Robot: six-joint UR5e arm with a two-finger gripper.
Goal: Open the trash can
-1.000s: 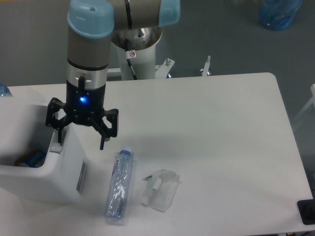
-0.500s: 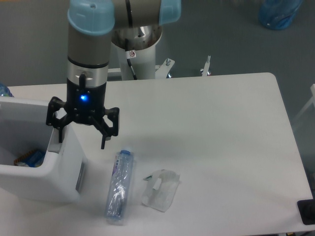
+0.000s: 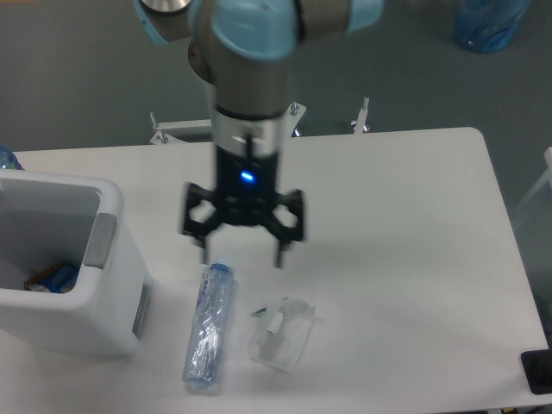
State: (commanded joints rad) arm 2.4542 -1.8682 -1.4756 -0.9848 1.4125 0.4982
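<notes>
The trash can (image 3: 65, 276) sits at the left edge of the counter (image 3: 397, 224), and its top looks open, with things inside. The end effector (image 3: 241, 250) hangs above the bottle (image 3: 210, 328), fingers spread wide, holding nothing. It should keep clear of the can.

The trash can (image 3: 86, 297) looks like smooth white plastic with a grey tab. The bottle (image 3: 209, 328) is clear crinkled plastic, and the wrapper (image 3: 282, 333) thin transparent film on a matt white table (image 3: 405, 259).
</notes>
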